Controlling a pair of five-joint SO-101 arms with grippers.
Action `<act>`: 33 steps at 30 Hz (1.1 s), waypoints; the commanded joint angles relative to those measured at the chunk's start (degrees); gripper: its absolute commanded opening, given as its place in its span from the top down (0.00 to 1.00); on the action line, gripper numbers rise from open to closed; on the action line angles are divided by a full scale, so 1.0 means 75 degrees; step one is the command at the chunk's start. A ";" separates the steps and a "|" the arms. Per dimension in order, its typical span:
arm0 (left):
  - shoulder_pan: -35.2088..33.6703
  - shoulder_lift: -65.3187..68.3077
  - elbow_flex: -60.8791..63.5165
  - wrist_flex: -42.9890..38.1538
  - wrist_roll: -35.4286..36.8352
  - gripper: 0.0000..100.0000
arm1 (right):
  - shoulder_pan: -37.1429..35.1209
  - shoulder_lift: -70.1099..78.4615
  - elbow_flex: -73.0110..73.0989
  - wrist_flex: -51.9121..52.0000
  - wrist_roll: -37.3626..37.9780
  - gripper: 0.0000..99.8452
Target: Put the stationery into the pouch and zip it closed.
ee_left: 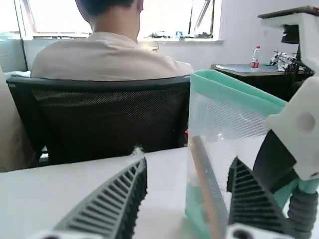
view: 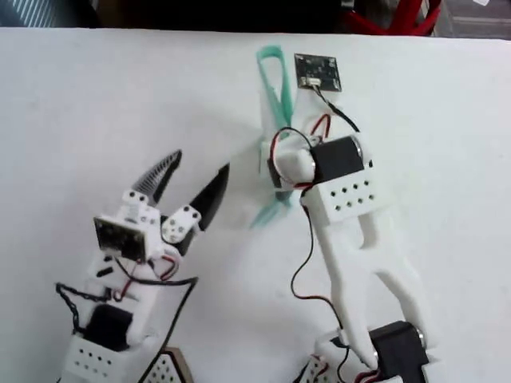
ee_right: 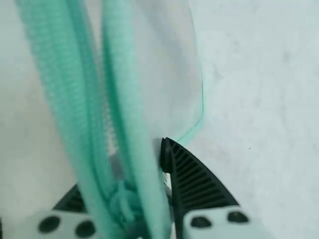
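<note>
- The pouch (ee_left: 224, 119), see-through mesh with teal edging, stands upright on its narrow edge on the white table (view: 96, 96), near the middle and towards the far side.
- In the high view its 2 teal zipper bands bow away from each other at the far end, so the mouth is open there.
- The right gripper (ee_right: 122, 159) is clamped on the pouch. Its 2 black ribbed fingers sit on opposite sides of the teal bands, which run up between them.
- From the left wrist view, the right arm's white and black claw meets the pouch at its right side, high up by the teal bands.
- 1 long, thin, brownish-grey piece of stationery (ee_left: 205, 186) shows through the mesh wall, leaning at a slant. Whether it is fully inside I cannot tell.
- The left gripper (view: 201, 163) is at the near left of the table, its 2 dark fingers spread wide apart and holding nothing.
- It points towards the pouch, is near it, and does not touch it.
</note>
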 commanded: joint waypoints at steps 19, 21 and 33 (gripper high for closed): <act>0.1483 0.4378 -0.2614 0.0129 -0.1289 0.74 | 0.1201 -0.0287 -0.0774 -0.0287 -0.2755 0.98; 0.1518 0.3897 -0.1852 -0.0539 -0.1629 0.74 | 0.1201 -0.0287 -0.0762 -0.0264 -0.2778 0.98; 0.0662 0.5304 -0.1149 -0.3704 -0.2227 0.74 | 0.1155 -0.0287 -0.0821 -0.0088 -0.2555 0.98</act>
